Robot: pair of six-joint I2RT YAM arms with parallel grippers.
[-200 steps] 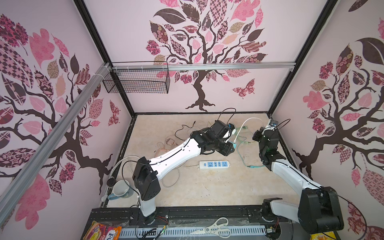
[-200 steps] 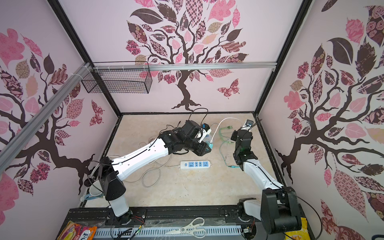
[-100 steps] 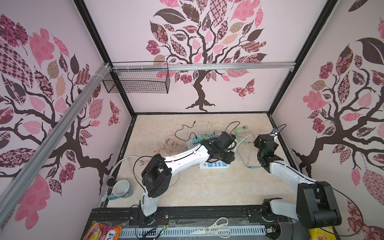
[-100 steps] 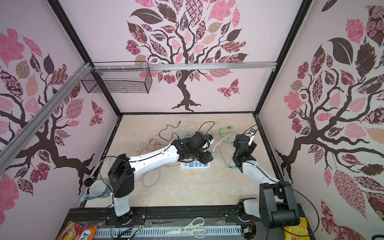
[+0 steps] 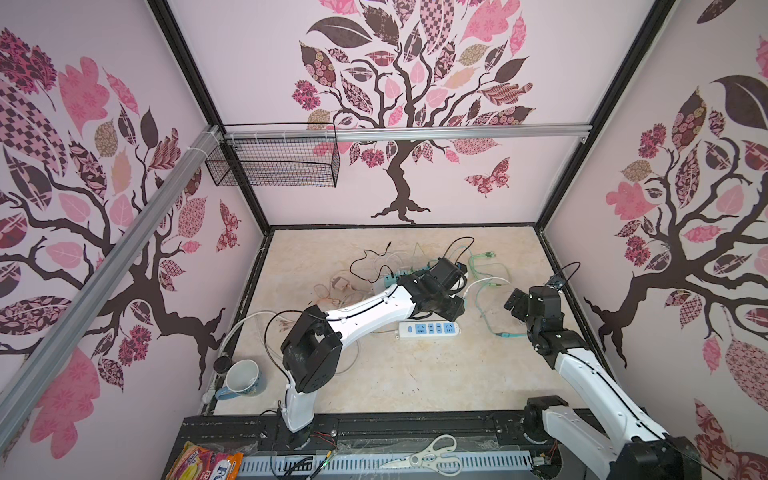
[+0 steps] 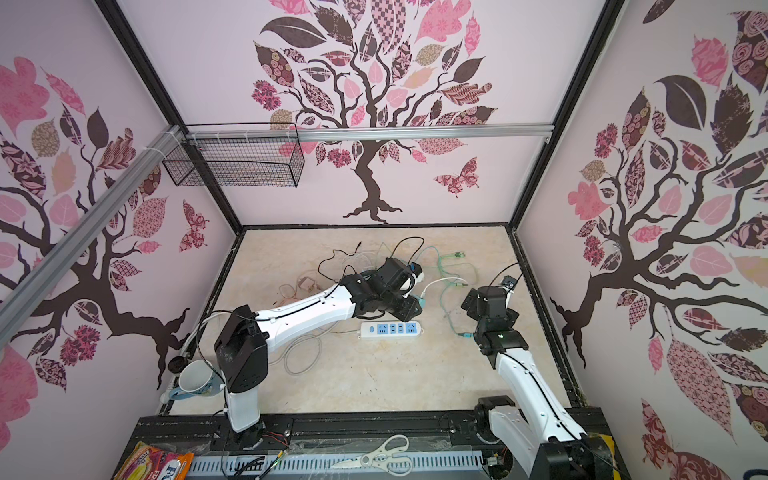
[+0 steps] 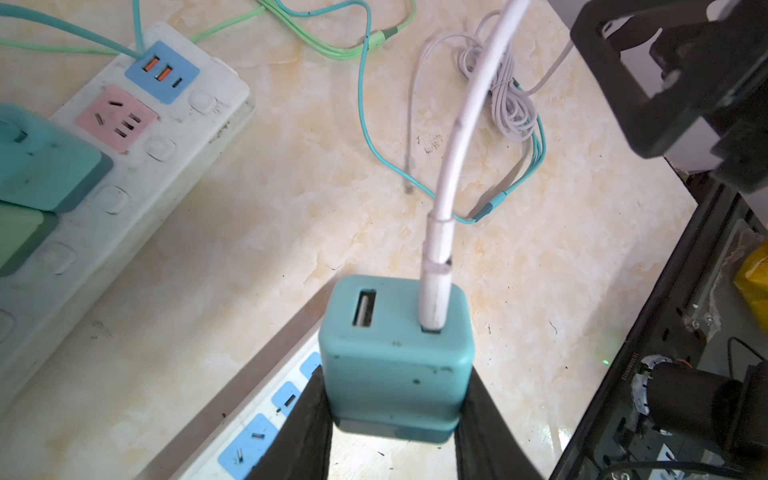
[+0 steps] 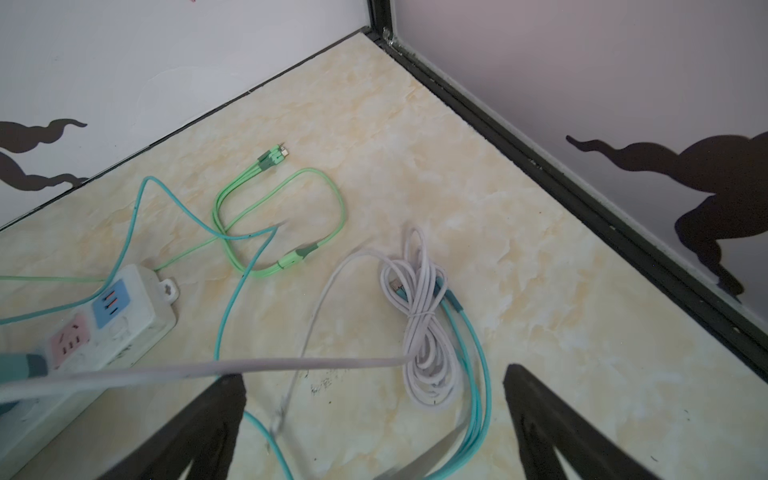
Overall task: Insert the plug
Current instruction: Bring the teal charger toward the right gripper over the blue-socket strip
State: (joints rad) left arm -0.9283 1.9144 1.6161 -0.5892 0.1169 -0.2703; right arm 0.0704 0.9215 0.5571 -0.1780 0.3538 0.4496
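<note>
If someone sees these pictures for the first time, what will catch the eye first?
The teal USB charger, pinched in the left gripper with a white cable plugged into it, hangs over the white power strip at the middle of the table. On the right, the right gripper stands wide open over a bundle of loose cables.

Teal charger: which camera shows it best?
Left wrist view: the teal charger fills the foreground, both ports visible. In both top views the left arm mostly hides it; the right wrist view catches perhaps a blurred edge.
</note>
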